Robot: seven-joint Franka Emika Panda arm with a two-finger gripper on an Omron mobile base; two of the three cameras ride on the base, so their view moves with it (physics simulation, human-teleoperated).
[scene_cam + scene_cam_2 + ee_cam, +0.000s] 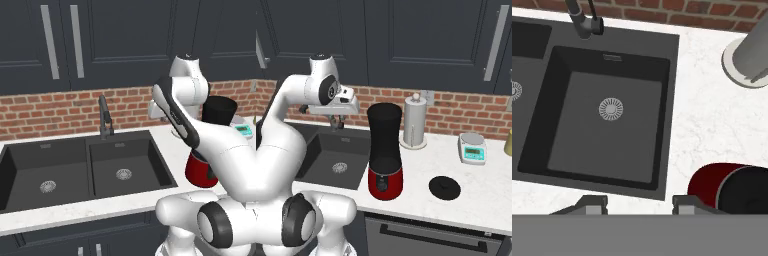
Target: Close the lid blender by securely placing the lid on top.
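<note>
The blender (385,155) stands on the counter just right of the sink, its black jar open at the top above a red base. In the left base view the blender (218,111) is partly behind my arm, and the hand view catches the blender (732,187) at the lower right. The lid (445,187), a flat black disc, lies on the counter to the right of the blender, near the front edge. My gripper (336,121) hangs above the right sink basin, left of the blender. In the hand view the gripper (639,204) is open, with nothing between its fingers.
A double black sink (542,150) with a dark faucet (104,117) takes up the counter's left part. A white paper-towel roll (415,122) stands behind the blender by the brick wall. A white-and-teal scale (473,147) sits further right. Dark cabinets hang overhead.
</note>
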